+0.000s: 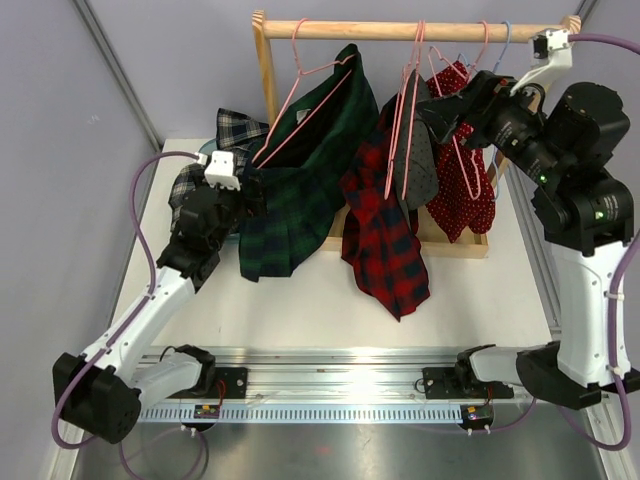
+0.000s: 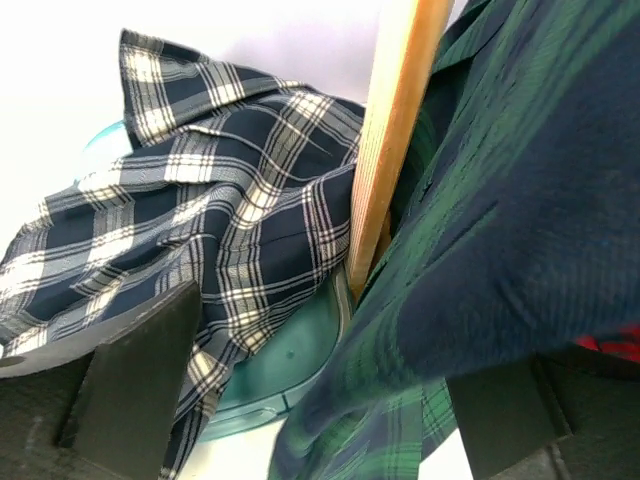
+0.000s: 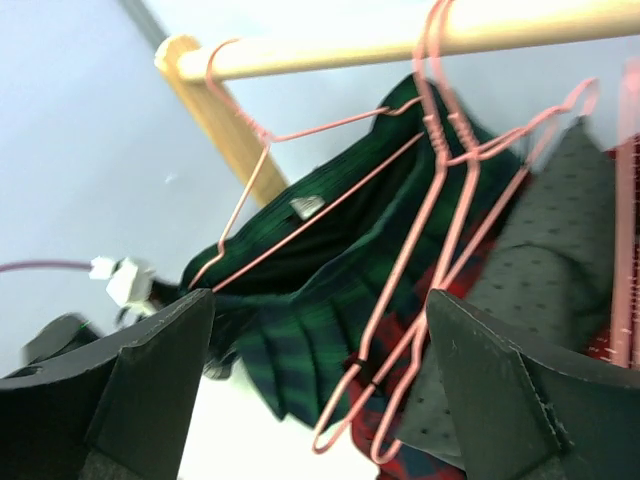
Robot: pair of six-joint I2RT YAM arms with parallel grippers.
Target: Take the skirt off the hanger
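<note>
Cloth items, five: green-navy plaid pleated skirt, red-black plaid skirt, grey dotted garment, red dotted garment, navy-white plaid garment. Pink wire hangers: at least four, bunched. Wooden rail: one. Teal plastic tub: one.

No writing, number or brand can be read in any view. The one label is a small pale tag sewn inside the waistband of the green skirt, seen from the right wrist. It is too blurred to tell whether anything is printed on it.
</note>
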